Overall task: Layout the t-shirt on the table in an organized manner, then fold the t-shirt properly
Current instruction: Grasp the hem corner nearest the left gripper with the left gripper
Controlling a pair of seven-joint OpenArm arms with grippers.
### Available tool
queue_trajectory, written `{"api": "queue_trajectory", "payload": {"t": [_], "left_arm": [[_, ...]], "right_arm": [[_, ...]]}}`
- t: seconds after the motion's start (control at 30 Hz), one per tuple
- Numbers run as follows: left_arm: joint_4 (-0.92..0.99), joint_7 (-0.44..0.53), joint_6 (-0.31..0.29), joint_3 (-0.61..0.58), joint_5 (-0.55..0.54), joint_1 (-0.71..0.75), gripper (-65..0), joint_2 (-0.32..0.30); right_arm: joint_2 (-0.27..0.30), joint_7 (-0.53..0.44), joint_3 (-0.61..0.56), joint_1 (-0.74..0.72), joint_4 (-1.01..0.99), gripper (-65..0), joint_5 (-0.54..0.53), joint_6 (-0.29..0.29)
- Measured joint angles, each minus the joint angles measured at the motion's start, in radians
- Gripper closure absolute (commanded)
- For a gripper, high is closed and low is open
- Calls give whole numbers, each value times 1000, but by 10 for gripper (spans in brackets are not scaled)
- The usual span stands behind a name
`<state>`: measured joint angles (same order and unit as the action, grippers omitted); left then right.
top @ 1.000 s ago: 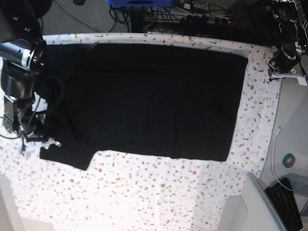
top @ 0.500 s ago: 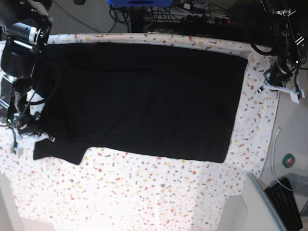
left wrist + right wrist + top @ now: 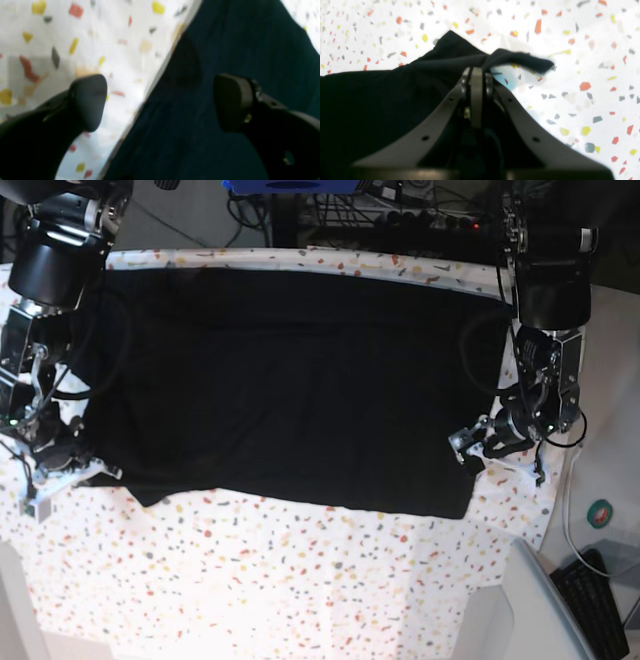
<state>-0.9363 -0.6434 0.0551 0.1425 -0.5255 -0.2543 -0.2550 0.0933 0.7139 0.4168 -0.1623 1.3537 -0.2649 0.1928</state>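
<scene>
Lying flat on white speckled terrazzo bench [image 3: 300, 580]: plain black soft-cloth t-shirt [image 3: 300, 380].

Left wrist: left end effector [image 3: 160, 100] agape over shirt edge.

Right wrist: right end effector [image 3: 476, 75] clamped on hem, 12 o'clock.

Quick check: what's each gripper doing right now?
Left gripper: open, holding nothing, jaws straddling the t-shirt edge.
Right gripper: closed on a pinch of t-shirt.

t-shirt [image 3: 300, 380] spread flat on worktop [image 3: 300, 580], toward its far edge. right gripper [image 3: 70, 470] at shirt's near-left corner, left gripper [image 3: 480, 445] straddling shirt's right edge near front corner.
</scene>
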Motion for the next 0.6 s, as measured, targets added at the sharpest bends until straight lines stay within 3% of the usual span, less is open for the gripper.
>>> {"api": "queue_trajectory", "payload": {"t": [0.07, 0.1, 0.33, 0.6], "left_arm": [[1, 23, -1, 0, 2, 6, -634, 3], [1, 23, -4, 0, 1, 8, -579, 2], [-13, 16, -3, 0, -23, 43, -15, 4], [-172, -36, 3, 4, -22, 150, 0, 8]], "right_arm": [[0, 2, 0, 9, 0, 0, -2, 0], [0, 4, 0, 14, 0, 0, -1, 0], [0, 3, 0, 17, -2, 0, 0, 0], [0, 4, 0, 18, -6, 0, 0, 0]]}}
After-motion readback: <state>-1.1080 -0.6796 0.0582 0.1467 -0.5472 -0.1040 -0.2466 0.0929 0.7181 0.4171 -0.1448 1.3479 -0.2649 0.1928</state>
